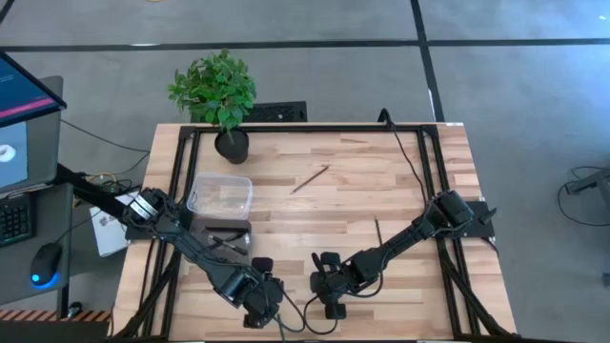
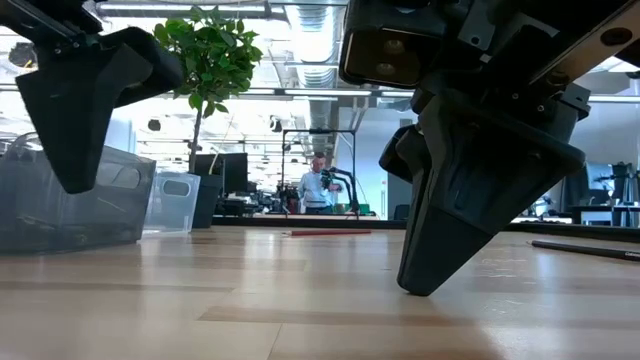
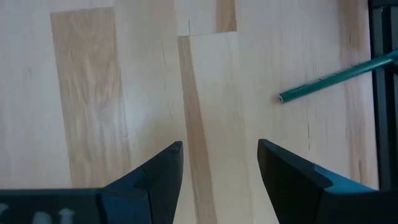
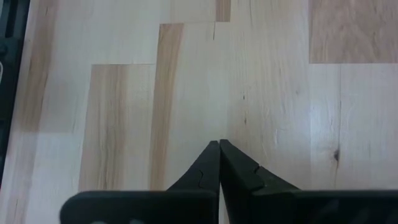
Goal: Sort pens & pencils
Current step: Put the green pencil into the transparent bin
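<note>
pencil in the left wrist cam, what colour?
Green: the pencil lies on the pale wooden table, beyond the open left tool. It shows best in the left wrist view.

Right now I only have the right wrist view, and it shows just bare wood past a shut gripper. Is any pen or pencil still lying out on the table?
Observer: Yes. The high view shows a brownish pencil loose mid-table, on the right arm's side of the clear container.
Operator: Anything nearer my arm?
Observer: A dark pen lies on the wood close by the right arm, untouched.
Operator: And the left gripper?
Observer: The left gripper is open over bare wood, with a green pencil lying ahead of it.
</note>
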### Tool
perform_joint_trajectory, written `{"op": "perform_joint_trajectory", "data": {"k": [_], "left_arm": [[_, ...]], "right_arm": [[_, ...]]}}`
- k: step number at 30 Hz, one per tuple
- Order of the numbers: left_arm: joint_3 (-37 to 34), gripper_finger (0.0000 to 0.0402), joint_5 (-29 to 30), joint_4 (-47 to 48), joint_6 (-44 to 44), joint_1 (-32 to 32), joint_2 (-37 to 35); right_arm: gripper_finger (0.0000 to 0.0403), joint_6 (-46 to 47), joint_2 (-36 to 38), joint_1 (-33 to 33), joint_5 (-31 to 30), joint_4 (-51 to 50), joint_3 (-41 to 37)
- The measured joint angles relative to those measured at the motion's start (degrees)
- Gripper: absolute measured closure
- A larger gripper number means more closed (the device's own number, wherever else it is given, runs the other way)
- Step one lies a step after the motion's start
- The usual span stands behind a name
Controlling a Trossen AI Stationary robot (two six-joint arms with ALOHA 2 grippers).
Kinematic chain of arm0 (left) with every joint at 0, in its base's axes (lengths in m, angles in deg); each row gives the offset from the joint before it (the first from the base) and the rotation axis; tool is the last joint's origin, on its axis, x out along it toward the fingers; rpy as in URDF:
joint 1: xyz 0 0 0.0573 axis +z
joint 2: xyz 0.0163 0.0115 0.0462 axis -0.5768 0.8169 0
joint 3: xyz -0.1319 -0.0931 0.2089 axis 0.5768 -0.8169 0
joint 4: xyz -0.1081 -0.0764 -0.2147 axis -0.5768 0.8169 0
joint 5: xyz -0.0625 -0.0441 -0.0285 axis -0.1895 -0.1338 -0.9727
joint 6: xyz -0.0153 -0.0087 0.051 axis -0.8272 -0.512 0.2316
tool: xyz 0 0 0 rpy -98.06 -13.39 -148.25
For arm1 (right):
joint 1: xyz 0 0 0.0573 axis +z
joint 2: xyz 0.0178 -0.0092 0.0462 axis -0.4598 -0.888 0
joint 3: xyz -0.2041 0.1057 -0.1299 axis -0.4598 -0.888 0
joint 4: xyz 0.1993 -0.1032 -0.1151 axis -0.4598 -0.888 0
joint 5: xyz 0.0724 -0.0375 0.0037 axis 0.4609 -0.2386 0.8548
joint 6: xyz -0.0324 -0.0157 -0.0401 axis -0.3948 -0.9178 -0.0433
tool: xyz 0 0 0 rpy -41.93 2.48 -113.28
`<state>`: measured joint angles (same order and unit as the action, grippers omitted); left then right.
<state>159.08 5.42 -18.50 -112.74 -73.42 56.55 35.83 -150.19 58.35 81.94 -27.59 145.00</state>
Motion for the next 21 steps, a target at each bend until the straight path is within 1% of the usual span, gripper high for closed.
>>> {"op": "perform_joint_trajectory", "data": {"k": [3,5,11,14,17,21], "left_arm": [[0.00,0.0205,0.01,0.00,4.60,0.01,0.00],[0.00,0.0205,0.02,0.00,5.91,-0.09,0.00],[0.00,0.0205,-0.29,-0.19,2.96,0.26,0.00],[0.00,0.0205,-2.76,-0.18,1.01,0.68,0.00],[0.00,0.0204,-5.16,-0.20,1.63,0.91,0.00],[0.00,0.0197,-4.17,-0.80,4.61,0.90,0.00]], "right_arm": [[0.0373,0.15,0.00,0.00,0.00,0.42,-0.02],[0.0368,1.01,-0.02,0.00,0.00,0.52,-0.02],[0.0364,3.41,-0.07,0.00,0.00,0.82,-0.02],[0.0365,3.43,-0.09,0.00,0.00,0.89,0.00],[0.0365,3.45,-0.09,0.00,0.00,0.91,0.00],[0.0365,3.43,-0.09,-0.11,0.01,0.93,0.00]]}}
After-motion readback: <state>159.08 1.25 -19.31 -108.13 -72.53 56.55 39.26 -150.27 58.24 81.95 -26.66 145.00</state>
